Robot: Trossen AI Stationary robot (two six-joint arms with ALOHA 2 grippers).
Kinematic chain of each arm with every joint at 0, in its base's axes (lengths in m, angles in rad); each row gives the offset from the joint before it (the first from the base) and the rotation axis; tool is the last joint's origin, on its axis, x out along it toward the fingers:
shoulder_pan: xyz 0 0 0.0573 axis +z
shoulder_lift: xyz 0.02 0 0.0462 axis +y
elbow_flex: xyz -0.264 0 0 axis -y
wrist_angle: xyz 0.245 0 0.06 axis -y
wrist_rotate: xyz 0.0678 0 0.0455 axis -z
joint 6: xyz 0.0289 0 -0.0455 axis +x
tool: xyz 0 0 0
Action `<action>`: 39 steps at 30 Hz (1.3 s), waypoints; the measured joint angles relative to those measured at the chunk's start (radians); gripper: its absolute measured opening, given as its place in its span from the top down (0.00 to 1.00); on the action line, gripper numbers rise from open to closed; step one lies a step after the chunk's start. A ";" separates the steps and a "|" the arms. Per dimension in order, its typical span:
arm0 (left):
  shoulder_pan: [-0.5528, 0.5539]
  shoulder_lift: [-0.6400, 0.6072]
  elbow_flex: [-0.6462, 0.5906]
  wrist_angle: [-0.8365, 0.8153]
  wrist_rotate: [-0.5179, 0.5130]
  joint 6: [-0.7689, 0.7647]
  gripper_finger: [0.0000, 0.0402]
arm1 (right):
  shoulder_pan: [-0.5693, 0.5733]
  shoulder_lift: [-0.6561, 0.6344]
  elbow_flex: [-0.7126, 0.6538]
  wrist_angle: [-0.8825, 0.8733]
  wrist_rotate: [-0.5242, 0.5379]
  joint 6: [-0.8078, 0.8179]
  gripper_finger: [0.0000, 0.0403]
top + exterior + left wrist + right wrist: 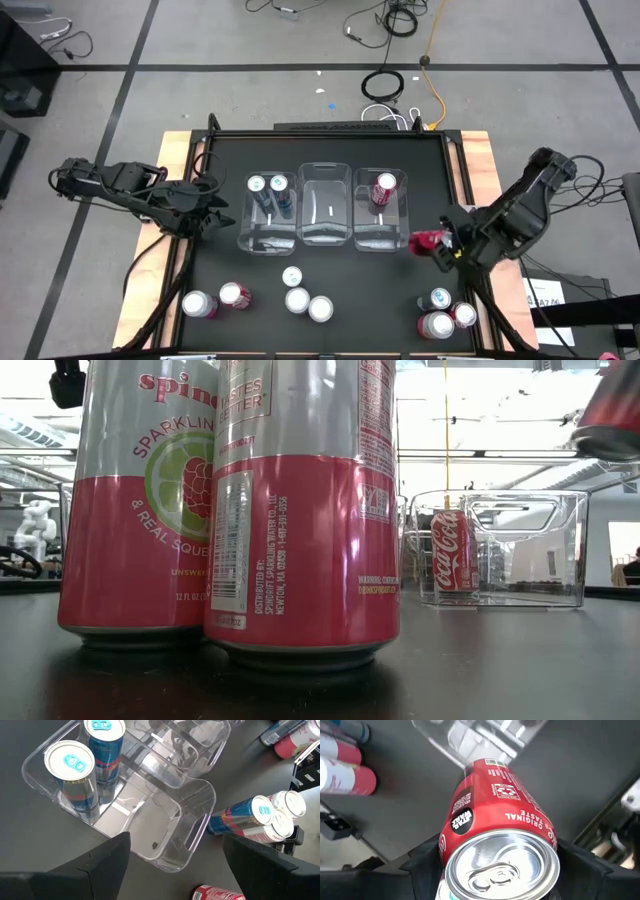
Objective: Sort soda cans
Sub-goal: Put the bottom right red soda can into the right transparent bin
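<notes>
Three clear bins stand side by side at mid table. The left bin (266, 210) holds two teal-blue cans (72, 775); the right bin (381, 208) holds one red can (384, 188). Other cans stand near the near edge: two at left (215, 300), three in the middle (300, 297), three at right (445, 312). My right gripper (440, 245) is shut on a red cola can (495, 825), just right of the right bin. My left gripper (215, 212) is open beside the left bin's left wall, touching nothing. My right gripper holds the red cola can (426, 241) pinched between its two fingers near the can's top end (470, 845). The can is lifted clear of the table and tilted, nearer upright than level, its far end pointing toward the right bin.
The middle bin (325, 205) holds no can. In the low view two pink cans (250, 510) stand close before the camera and hide much of the table. Wooden side rails (175, 150) border the black table top. Cables lie on the floor beyond.
</notes>
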 joint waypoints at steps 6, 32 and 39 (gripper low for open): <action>0.000 0.000 0.000 0.000 0.000 0.000 0.19 | -0.160 0.002 0.008 0.082 0.039 -0.203 0.28; 0.000 0.000 0.000 0.000 0.000 0.000 0.19 | -0.801 0.409 0.008 0.328 -0.179 -0.968 0.28; 0.000 0.000 0.000 0.000 0.000 0.000 0.19 | -0.866 0.477 0.008 0.389 -0.182 -0.885 0.28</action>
